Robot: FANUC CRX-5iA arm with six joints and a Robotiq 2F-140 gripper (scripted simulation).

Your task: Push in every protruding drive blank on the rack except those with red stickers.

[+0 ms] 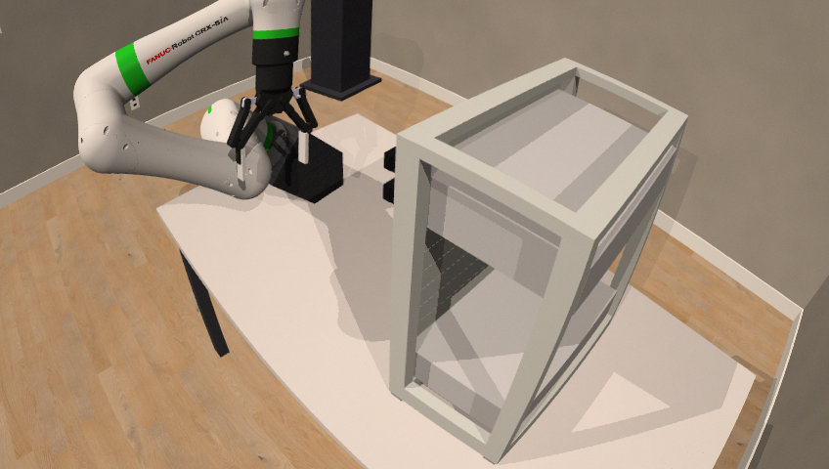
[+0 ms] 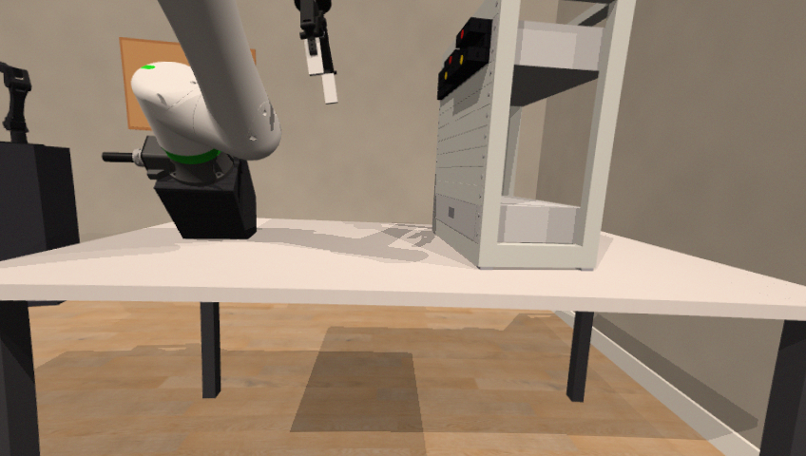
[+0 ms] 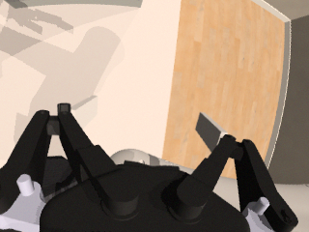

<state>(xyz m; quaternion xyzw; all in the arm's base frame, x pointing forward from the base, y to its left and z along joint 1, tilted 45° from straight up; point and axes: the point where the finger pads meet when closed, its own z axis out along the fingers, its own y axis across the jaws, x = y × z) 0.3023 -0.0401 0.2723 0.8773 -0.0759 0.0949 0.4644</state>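
The pale grey open-frame rack [image 1: 573, 232] [image 2: 593, 141] stands upright on the white table [image 1: 261, 261] [image 2: 339, 271]. Its front faces my arm. Black drive blanks [image 1: 390, 157] [image 1: 389, 191] [image 2: 471, 30] [image 2: 455, 70] stick out of the front near the top. In the exterior view some carry red stickers [image 2: 463, 33] [image 2: 450, 58] and some yellow ones [image 2: 460, 58] [image 2: 446, 74]. The lower front is flush grey panels [image 2: 455, 169]. My gripper [image 1: 271, 162] [image 2: 322, 79] is open and empty. It hangs high above the table, well left of the rack front.
The arm's black base [image 1: 317, 168] [image 2: 209, 209] sits on the table's far left part. A dark pillar [image 1: 340, 46] stands behind the table. A black box [image 2: 33, 192] stands off the table's left side. The table edge runs close to the rack's right foot.
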